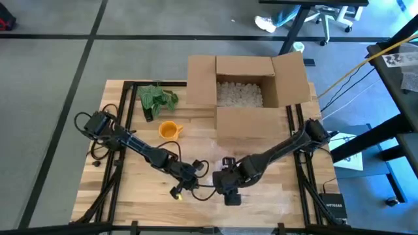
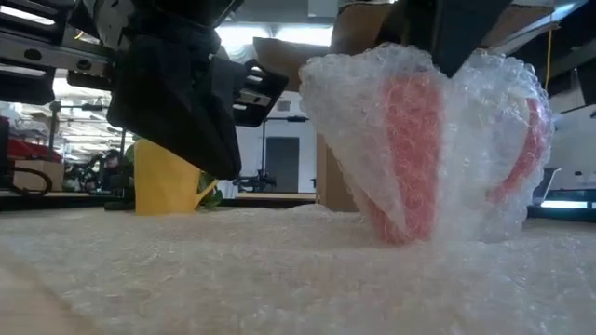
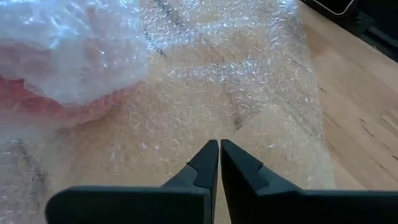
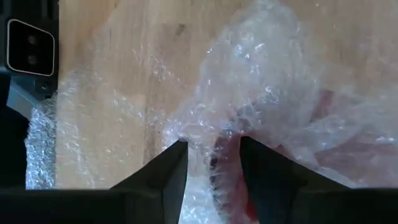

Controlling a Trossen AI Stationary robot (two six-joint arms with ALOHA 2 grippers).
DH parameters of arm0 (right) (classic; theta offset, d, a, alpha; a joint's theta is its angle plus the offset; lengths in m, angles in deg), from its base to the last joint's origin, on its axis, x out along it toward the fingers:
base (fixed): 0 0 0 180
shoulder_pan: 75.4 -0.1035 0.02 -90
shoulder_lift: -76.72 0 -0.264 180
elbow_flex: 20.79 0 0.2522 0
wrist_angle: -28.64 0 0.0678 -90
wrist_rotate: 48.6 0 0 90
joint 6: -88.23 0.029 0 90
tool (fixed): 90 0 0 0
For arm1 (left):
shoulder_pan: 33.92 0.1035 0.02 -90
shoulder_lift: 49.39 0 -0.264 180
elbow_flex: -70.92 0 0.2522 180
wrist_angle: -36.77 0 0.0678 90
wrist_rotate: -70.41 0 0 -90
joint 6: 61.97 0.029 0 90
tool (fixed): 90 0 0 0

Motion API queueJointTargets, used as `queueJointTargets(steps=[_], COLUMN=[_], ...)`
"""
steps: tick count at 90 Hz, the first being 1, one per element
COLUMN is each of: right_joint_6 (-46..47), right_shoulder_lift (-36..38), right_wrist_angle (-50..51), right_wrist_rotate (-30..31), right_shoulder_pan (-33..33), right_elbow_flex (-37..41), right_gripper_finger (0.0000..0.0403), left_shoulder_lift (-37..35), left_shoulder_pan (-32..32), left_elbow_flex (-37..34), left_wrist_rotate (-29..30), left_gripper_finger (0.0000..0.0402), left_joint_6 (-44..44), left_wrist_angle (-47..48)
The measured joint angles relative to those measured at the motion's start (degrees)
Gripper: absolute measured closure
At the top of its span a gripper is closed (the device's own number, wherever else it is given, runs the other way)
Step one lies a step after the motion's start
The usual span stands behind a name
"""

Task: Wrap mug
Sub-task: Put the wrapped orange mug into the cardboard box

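A red mug (image 2: 410, 158) stands on a sheet of bubble wrap (image 3: 249, 87) that is spread over the wooden table, and the sheet's far part is pulled up loosely around and over the mug. My right gripper (image 4: 213, 149) comes down onto the top of this bundle with crumpled wrap between its fingers. My left gripper (image 3: 219, 144) is shut and holds nothing. It hangs a little above the flat part of the sheet, beside the bundle. A yellow mug (image 2: 168, 177) stands on the table farther back. My right gripper has a crumpled bunch of bubble wrap (image 4: 217, 127) between its two fingers, at the top of the wrapped mug. The fingers come from above, pointing down. The wrap hides whether they also touch the mug's rim. The mug stays on the sheet.
An open cardboard box (image 1: 248, 91) with white packing fill stands at the far side of the table. A green crumpled thing (image 1: 157, 99) lies at the far left, near the yellow mug (image 1: 170, 129). Bare wood (image 3: 354, 106) shows beside the sheet.
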Motion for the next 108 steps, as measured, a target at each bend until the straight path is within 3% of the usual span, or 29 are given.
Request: queueJointTargets(steps=[25, 36, 56, 90, 108], right_joint_6=[1.0, 1.2, 0.5, -0.4, 0.4], right_shoulder_lift=[0.1, 0.0, 0.2, 3.1, 5.5], right_wrist_angle=[-7.8, -8.8, -7.6, -2.0, 3.6], right_wrist_rotate=[-0.8, 1.9, 4.9, 9.7, 13.2], right_shoulder_pan=[-0.2, 0.1, 0.3, -0.3, -1.1], right_elbow_flex=[7.5, 8.4, 7.3, 1.8, -1.3], right_gripper_finger=[0.0267, 0.0272, 0.0383, 0.0391, 0.0392], left_shoulder_lift=[0.0, 0.0, -0.1, -0.5, -5.4], left_shoulder_pan=[-0.3, -0.3, -0.3, -0.7, -1.8], left_elbow_flex=[0.0, 0.0, 0.0, 0.0, 0.0], left_wrist_rotate=[0.0, 0.0, 0.0, 0.1, 2.7], left_gripper_finger=[0.0402, 0.0402, 0.0402, 0.0402, 0.0402], left_joint_6=[0.0, 0.1, 0.1, -0.5, -1.5], left_wrist_angle=[-0.1, -0.3, -0.5, 0.6, 3.9])
